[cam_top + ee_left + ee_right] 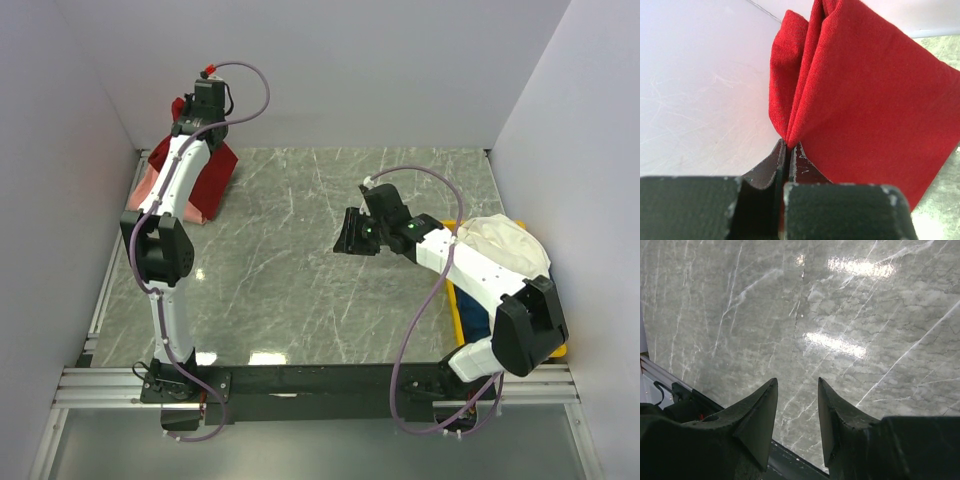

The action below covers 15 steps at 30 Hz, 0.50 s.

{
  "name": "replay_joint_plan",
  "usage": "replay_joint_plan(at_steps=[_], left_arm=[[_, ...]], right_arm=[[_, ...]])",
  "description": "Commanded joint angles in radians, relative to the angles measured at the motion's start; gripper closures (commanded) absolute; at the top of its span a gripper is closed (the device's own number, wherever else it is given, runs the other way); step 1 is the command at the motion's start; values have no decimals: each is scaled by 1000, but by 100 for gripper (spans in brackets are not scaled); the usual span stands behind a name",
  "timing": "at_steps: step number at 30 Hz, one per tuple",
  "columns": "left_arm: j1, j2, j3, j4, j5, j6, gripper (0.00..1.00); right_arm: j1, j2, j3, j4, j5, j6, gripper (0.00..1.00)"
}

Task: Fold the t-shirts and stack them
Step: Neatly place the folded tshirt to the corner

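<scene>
- Top external view: the left arm reaches into the far left corner, where the left gripper (pixel 192 108) holds up part of the deep red t-shirt (pixel 208 178). The rest of it droops onto the table (pixel 300 215).
- A salmon pink t-shirt (pixel 148 186) lies just beside and partly under the red one, at the table's left edge.
- The cream white t-shirt (pixel 505 245) sits bunched on the yellow tray (pixel 452 226) at the right, partly hidden by the right arm.
- The right gripper (pixel 350 232) hovers over the bare middle of the table, well apart from any cloth.
- Left wrist view: the left gripper (pixel 789 145) has its jaws pinched together on gathered folds of the red t-shirt (pixel 865 100), which fans out from the tips. The white wall (pixel 700 90) is close behind.
- Right wrist view: the right gripper (pixel 797 382) has its fingers parted with nothing between them, and only the marble table (pixel 840 315) shows below.
- The step looks like laying the red shirt on the pink one to stack them. It would go best lowered slowly onto the pink shirt in the far left corner. The pinch should lay the red shirt down squarely on the pink one, then let go.
</scene>
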Motion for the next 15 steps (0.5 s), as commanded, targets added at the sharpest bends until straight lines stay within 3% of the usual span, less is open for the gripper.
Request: replay_joint_plan(at_steps=[1,15], left_arm=[[14,-75,43,69,-4,27,100],[150,-70,-132,213,146,-34,99]], right_arm=[[9,15,48,4,17,-19,55],[25,136,67,-3,9,-22,56]])
